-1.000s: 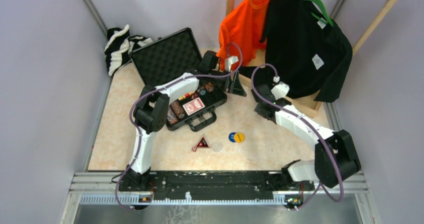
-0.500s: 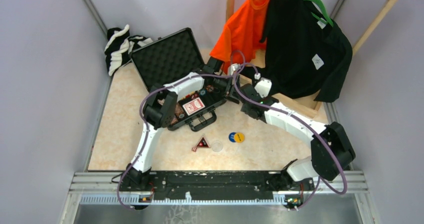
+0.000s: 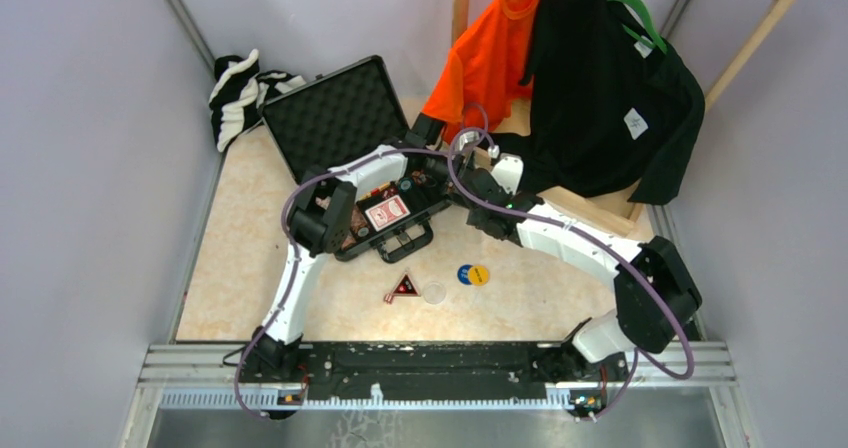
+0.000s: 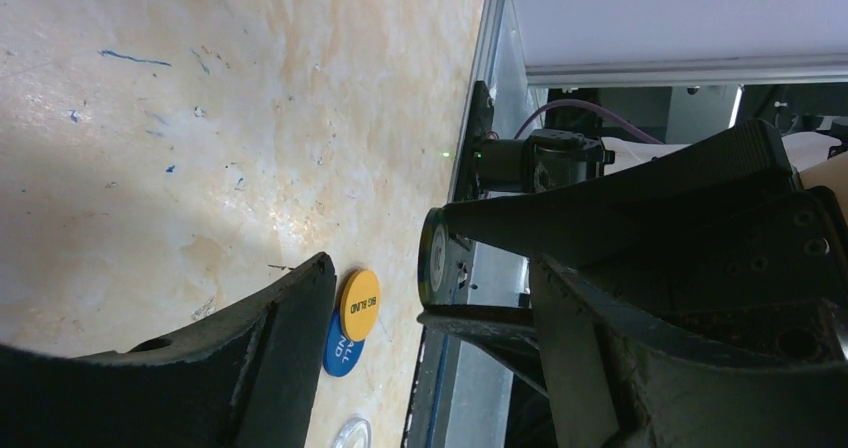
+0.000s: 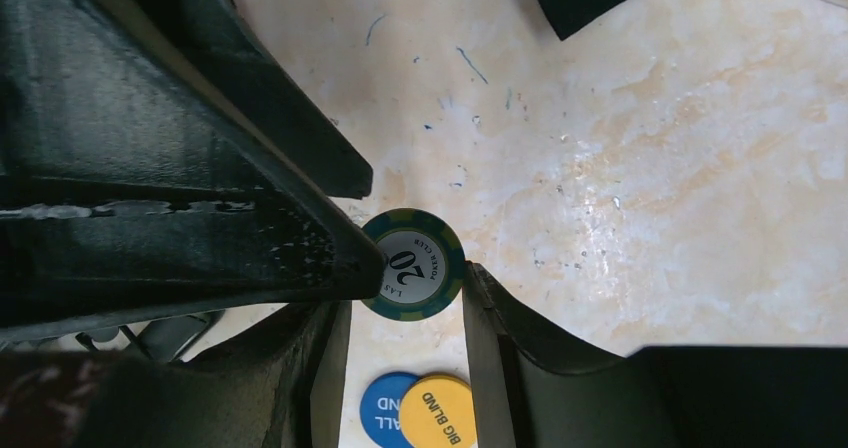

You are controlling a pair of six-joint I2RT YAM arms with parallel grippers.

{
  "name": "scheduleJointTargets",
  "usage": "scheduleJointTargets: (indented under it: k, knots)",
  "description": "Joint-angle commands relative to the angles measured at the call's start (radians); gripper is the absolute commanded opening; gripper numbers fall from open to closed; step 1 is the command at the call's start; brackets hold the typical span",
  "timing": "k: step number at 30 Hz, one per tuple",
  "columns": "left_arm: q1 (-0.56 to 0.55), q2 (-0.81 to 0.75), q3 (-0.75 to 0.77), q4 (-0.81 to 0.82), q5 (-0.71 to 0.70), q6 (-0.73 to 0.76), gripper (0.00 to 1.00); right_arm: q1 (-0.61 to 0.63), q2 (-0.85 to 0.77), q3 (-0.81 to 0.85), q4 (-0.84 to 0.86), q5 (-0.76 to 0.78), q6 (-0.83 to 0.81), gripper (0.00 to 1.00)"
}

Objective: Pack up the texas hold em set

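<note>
Top external: right pincer with poker chip newly beside left pincer

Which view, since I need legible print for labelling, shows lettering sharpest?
Right wrist: the 20 on the poker chip is crisp and evenly lit. Left wrist: the yellow Big Blind disc is readable but small. Top external: lettering is too small to read.

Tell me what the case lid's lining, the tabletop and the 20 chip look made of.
Lid lining: matte black foam, judging by its dimpled egg-crate surface. Tabletop: smooth, beige, marble-patterned, probably laminate; thin blue marks show. 20 chip: likely plastic or clay composite, with a printed centre label and striped rim.
</note>
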State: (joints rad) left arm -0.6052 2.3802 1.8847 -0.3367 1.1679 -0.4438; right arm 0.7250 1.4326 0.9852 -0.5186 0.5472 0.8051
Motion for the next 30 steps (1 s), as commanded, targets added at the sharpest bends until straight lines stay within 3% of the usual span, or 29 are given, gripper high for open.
scheduleJointTargets:
  k: [1,30]
  knots:
    - [-0.001,0.028,0.032,-0.003,0.081,-0.002,0.76,0.011,0.022,0.064,0.042,0.003,-0.021,0.37]
    - [-0.01,0.083,0.085,-0.115,0.096,0.088,0.54,0.016,0.066,0.1,0.081,-0.021,-0.048,0.37]
